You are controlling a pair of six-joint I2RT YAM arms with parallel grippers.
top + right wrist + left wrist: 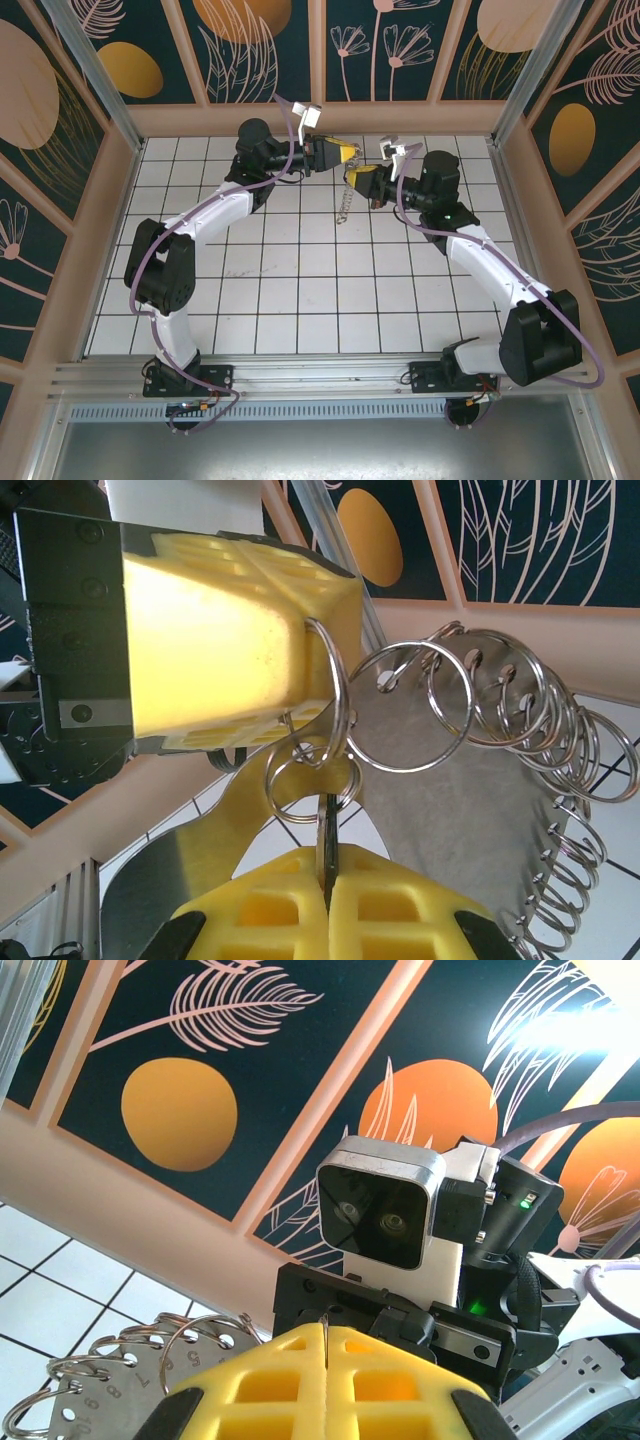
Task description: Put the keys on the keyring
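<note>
Yellow-padded jaws of the left gripper (341, 152) are seen closed together on a large split ring, taken here as the keyring (344, 695). It is held raised above the white tiled table (300, 300), near its far middle. Close against this ring are seen a pair of small rings (300, 752) and a grey numbered plate (450, 820) edged with many further split rings. From above, the bundle is read as a short chain dangling between the two arms. Just to the right, the right gripper (357, 178) is shown with jaws clamped on a thin flat piece seen edge-on. This piece is judged to be the key (327, 832), and its upper end is met by the small rings. Threading is judged to be under way. Whether the key is already carried by the keyring cannot be told, and release is yet to be done.
</note>
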